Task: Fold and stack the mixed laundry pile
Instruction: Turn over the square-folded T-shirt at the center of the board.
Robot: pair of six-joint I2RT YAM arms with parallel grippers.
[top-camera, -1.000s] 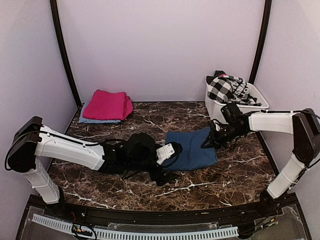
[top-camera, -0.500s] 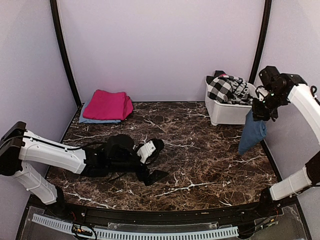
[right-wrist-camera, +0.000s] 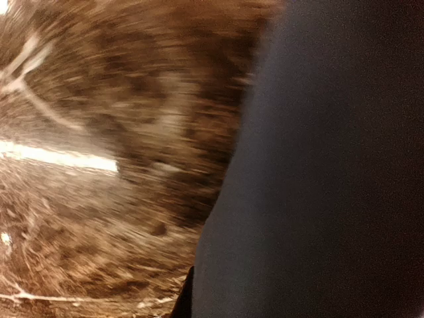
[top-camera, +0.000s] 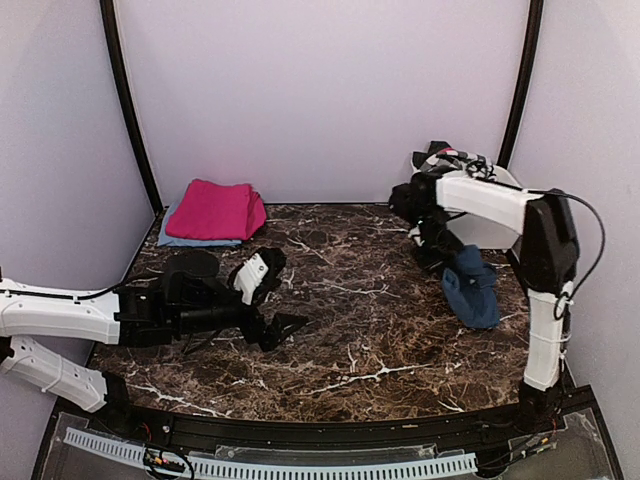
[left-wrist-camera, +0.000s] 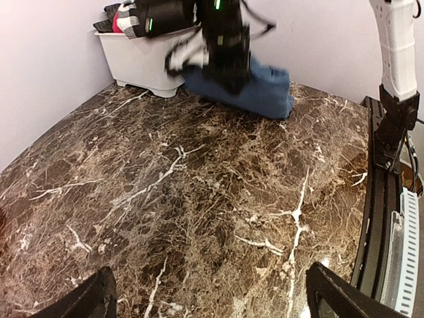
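Dark marble counter [top-camera: 380,335], lilac walls. Navy-blue sheet [top-camera: 470,288] lying bunched beside white tub [left-wrist-camera: 136,63], right gripper [top-camera: 440,257] jaws pinching its edge, probably to spread it flat for folding. Left gripper [top-camera: 272,298] raised, jaws gaping, waiting for a corner.

Top external: high above the near edge, looking down over whole worktop [top-camera: 340,300].
Left wrist: raised, looking across worktop toward white tub [left-wrist-camera: 142,63]; navy cloth [left-wrist-camera: 268,93] shared with top external.
Right wrist: very close, blurred, navy cloth filling right half.
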